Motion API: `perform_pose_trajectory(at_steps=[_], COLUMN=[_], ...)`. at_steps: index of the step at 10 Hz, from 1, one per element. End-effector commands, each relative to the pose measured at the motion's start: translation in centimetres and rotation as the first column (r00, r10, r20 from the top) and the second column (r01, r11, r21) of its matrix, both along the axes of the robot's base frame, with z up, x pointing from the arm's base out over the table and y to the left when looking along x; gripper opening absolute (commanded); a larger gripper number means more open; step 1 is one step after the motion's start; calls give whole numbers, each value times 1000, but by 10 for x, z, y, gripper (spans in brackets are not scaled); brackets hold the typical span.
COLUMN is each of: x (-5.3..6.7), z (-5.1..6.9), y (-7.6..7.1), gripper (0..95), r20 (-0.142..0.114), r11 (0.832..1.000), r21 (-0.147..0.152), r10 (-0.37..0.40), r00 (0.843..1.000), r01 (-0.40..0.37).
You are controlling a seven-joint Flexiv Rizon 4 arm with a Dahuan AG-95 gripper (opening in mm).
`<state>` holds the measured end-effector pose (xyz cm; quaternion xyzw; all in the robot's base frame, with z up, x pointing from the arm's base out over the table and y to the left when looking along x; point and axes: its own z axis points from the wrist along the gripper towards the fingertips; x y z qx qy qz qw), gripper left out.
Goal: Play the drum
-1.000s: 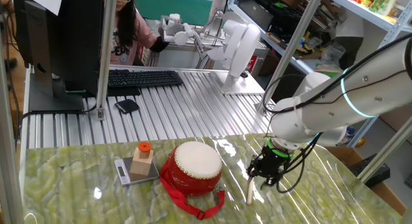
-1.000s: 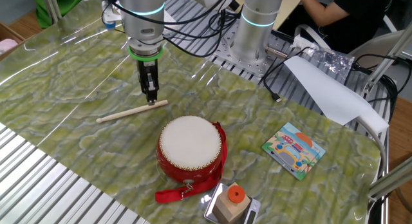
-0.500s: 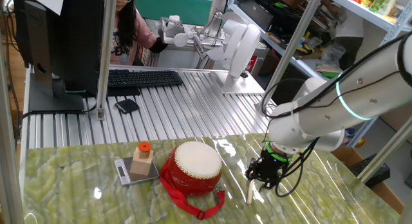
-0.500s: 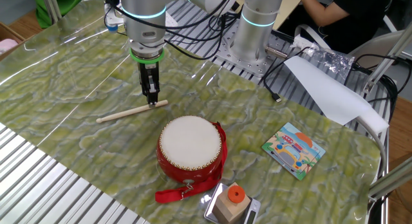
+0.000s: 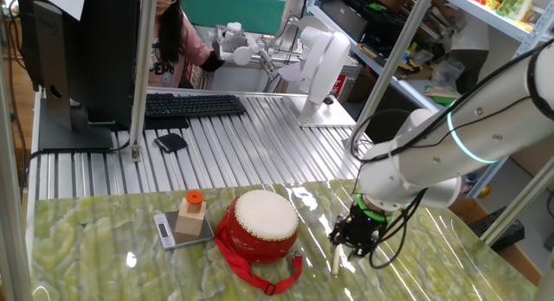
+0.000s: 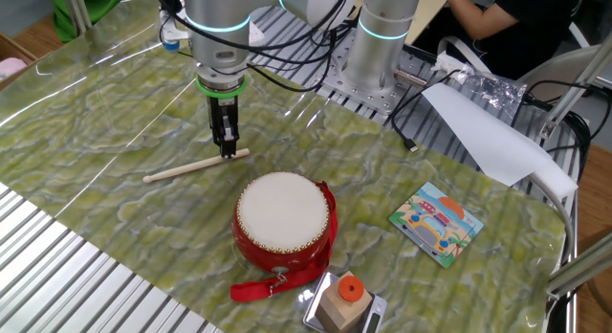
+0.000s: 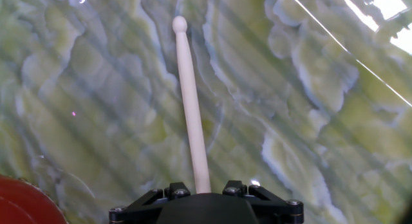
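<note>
The drum point(image 5: 264, 221) point(image 6: 282, 218), red with a cream skin and a red strap, stands upright on the green marbled table point(image 6: 115, 103). Only its red edge point(image 7: 19, 201) shows at the bottom left of the hand view. A pale wooden drumstick point(image 6: 196, 166) point(image 5: 336, 259) point(image 7: 190, 95) lies flat on the table beside the drum. My gripper point(image 6: 228, 151) point(image 5: 349, 242) point(image 7: 205, 188) points straight down over the stick's handle end. The stick runs in between the jaws, which stand wider than the stick. The fingertips themselves are hidden in the hand view.
A wooden block with an orange cap point(image 5: 191, 216) point(image 6: 346, 297) sits on a small scale next to the drum. A picture card point(image 6: 436, 223) lies to the drum's other side. A white sheet point(image 6: 488, 132), cables, a keyboard point(image 5: 190, 104) and a person are beyond the table.
The arm has shifted slightly and the gripper sits a little lower over the drumstick's end. The drumstick and the drum have not moved.
</note>
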<state>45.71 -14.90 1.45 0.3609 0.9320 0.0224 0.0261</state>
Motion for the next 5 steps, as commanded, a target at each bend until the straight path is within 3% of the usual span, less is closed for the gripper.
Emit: perform_pose_trajectory(at_steps=[1, 5], x=[-1, -3], z=[-1, -9], y=[1, 0], gripper=[380, 380], r20=[5, 26], r11=[1000, 1000], r21=[3, 1], r10=[0, -6], r00=[1000, 1000], r01=[0, 6])
